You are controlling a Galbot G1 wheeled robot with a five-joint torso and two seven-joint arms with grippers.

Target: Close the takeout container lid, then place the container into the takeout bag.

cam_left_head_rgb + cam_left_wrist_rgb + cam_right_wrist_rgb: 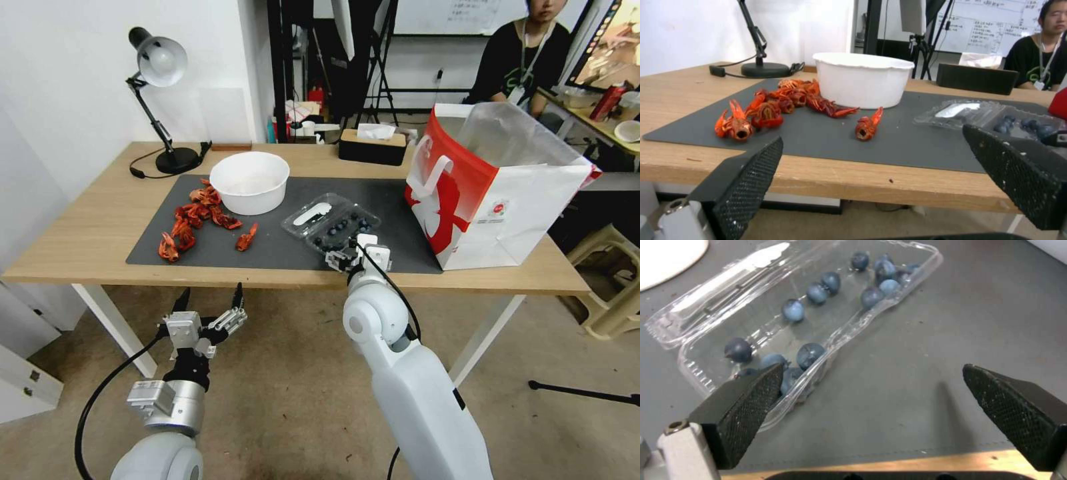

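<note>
The takeout container (343,233) lies open and flat on the dark mat, dark blueberries loose in its tray (818,316). Its lid (312,215), clear with a long white label, lies folded out beside the tray (724,283). My right gripper (353,253) hovers open at the container's near end; in the right wrist view (871,368) one finger (746,406) overlaps the tray's corner. The red and white takeout bag (493,193) stands open at the table's right. My left gripper (211,291) hangs open in front of the table's front edge (872,135), the container (991,115) farther off.
A round white bowl (250,181) and several red crayfish shells (193,223) sit on the left part of the mat (280,250). A desk lamp (163,100) and a black tissue box (372,147) stand along the back edge.
</note>
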